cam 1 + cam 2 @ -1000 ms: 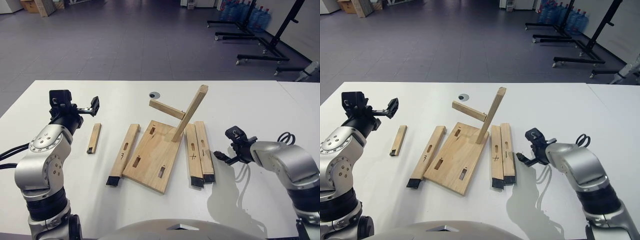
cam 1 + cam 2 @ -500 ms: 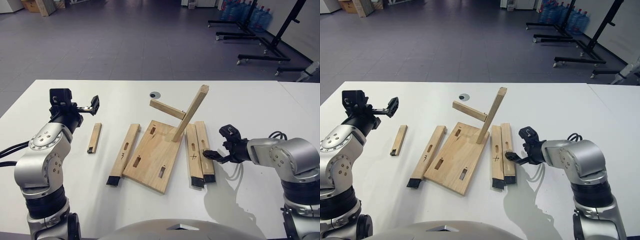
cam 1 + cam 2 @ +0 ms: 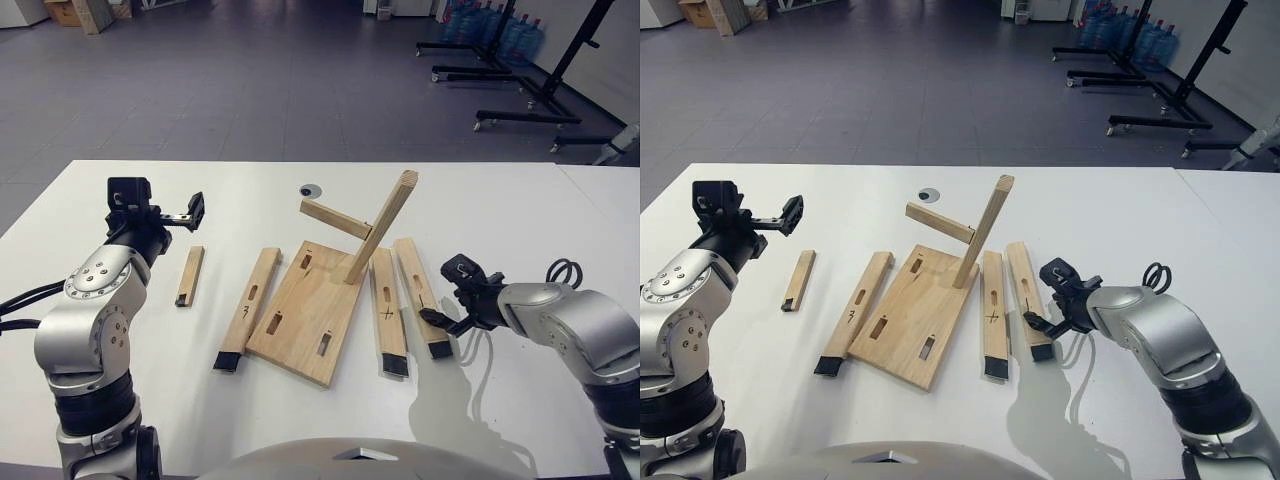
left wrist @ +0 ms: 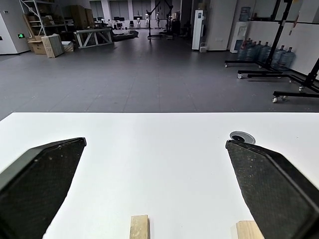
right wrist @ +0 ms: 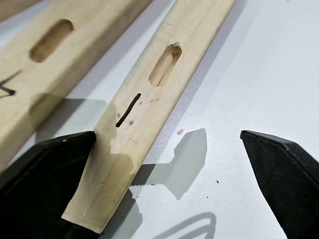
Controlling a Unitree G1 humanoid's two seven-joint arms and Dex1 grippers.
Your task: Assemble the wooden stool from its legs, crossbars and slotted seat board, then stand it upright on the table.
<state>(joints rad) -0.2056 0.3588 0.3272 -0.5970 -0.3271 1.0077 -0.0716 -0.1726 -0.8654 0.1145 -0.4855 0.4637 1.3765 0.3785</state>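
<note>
**Right gripper open at the outer leg's foot; three legs lie loose**

**Head view.** The seat board (image 3: 300,315) lies flat at the centre of the white table (image 3: 500,205). You have four legs. One standing leg (image 3: 382,222) leans in a slot at the board's upper right corner. The other three lie flat:
- the leg marked 3 (image 3: 250,300) is just left of the board;
- the inner leg (image 3: 385,305) is just beside its right edge;
- the outer leg (image 3: 418,290) is angled away beyond that.

There are two crossbars. A joined crossbar (image 3: 333,218) juts leftward from the standing leg, and a loose crossbar (image 3: 188,274) lies at left centre. Three board slots are open. Your right gripper (image 3: 440,320) sits at the outer leg's black-capped foot. Your left gripper (image 3: 188,212) hangs at upper left, beyond the loose crossbar.

**Left wrist view.** The fingers (image 4: 40,179) are spread wide and hold nothing. The ends of the loose crossbar and the leg marked 3 show at the bottom edge, and a round grommet (image 4: 242,137) at right centre.

**Right wrist view.** The fingers (image 5: 47,162) are apart. At lower left the outer leg's foot rests against one of them; the other stands well clear at the right. Nothing is clamped.

**Handling.** The legs look stiff, light and smooth. I'd grip across the narrow faces near the capped end, leaving the mortise and the top free. The standing leg looks loosely seated, so expect it to tip if knocked.
</note>
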